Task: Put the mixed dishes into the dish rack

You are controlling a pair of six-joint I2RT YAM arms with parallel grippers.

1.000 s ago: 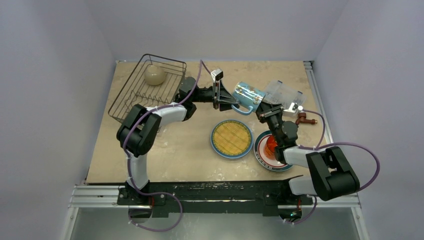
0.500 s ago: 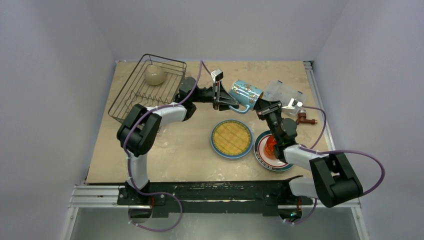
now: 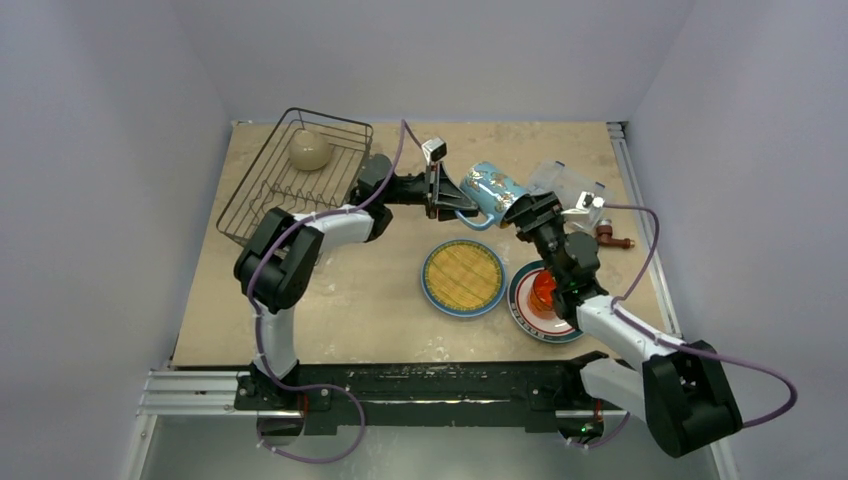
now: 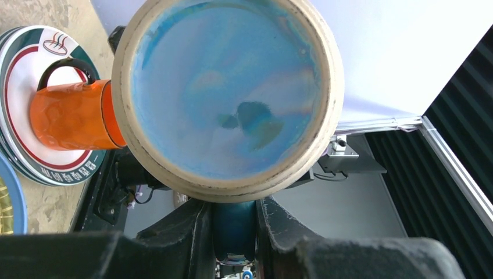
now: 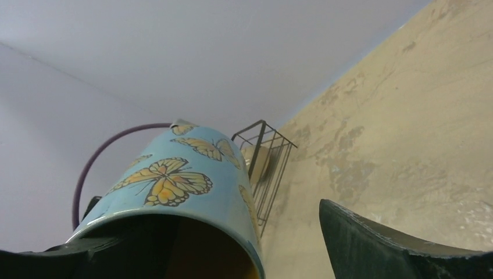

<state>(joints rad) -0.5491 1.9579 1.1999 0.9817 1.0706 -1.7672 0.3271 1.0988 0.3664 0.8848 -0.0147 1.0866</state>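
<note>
Blue mug (image 3: 492,190) hangs in mid-air right of the dish rack (image 3: 262,190), pinched only by its handle (image 4: 234,232) in the nearly closed jaws of the left gripper (image 3: 450,202), while the right gripper (image 3: 526,211) stands spread wide, gripping nothing, so the mug may swivel or drop.

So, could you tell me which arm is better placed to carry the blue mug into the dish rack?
Left: the left claw is shut on the handle of the blue mug, and the dish rack sits on that arm's side. The right claw stands open.
</note>
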